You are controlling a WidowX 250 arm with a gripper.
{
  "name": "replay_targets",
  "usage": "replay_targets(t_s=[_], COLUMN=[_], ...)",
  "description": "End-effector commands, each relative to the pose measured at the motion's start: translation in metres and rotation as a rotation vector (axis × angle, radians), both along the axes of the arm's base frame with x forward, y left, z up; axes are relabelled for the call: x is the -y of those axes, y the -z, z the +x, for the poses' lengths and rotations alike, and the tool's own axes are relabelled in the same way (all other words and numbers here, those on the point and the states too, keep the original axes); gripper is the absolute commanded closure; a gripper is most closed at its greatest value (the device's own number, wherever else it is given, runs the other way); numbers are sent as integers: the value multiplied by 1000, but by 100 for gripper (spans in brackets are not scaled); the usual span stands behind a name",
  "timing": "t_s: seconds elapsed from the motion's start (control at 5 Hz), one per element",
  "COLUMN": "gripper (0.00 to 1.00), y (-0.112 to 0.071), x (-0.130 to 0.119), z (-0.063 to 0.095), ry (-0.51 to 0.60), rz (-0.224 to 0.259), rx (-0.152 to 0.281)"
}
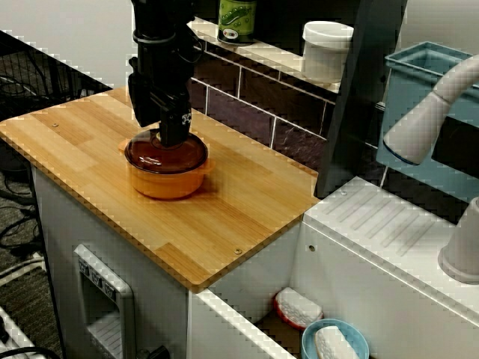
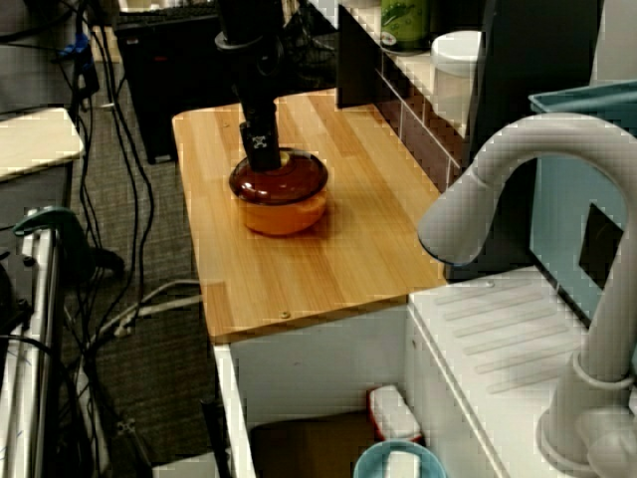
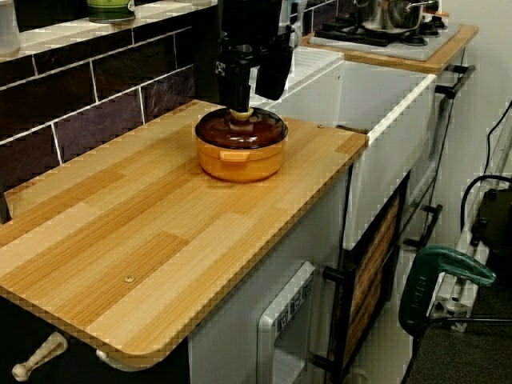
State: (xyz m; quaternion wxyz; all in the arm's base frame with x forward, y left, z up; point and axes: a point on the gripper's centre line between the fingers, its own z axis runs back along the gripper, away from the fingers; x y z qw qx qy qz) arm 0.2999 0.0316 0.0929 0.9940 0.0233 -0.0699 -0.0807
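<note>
An orange pot (image 1: 166, 185) (image 2: 284, 215) (image 3: 240, 164) with a dark brown glass lid (image 1: 157, 155) (image 2: 295, 179) (image 3: 240, 130) stands on the wooden counter (image 1: 247, 202), near the tiled wall. My black gripper (image 1: 174, 139) (image 2: 264, 159) (image 3: 242, 109) comes straight down onto the lid's middle. In the view along the counter toward the stove, its tips meet the cream knob (image 3: 242, 116). The arm partly hides the knob in the other two views. The fingers do not clamp the knob. The lid sits flat on the pot.
On the ledge behind the pot stand a green bottle (image 1: 237, 19) and a white tub (image 1: 326, 48). A grey tap (image 1: 426, 112) arches over the white sink (image 1: 359, 239) to the right, and a blue bowl (image 1: 333, 342) sits below. A stove with a metal pot (image 3: 392, 18) lies beyond.
</note>
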Motion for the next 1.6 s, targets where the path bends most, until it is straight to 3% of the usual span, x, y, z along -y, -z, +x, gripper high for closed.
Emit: replay_targets(t_s=[0.0,0.4,0.6,1.0,1.2,1.4], gripper=[0,0,100,100,100,100], y=[1,6,10,8,0,-23], x=[-1,-2,-7,-10,-10,-7], z=[8,16,23,28,26,23], ry=[-25,-64,-95,-108,-99,-96], rz=[9,4,-2,-4,-16,-62], rx=[17,2,-9,-28,-35,-58])
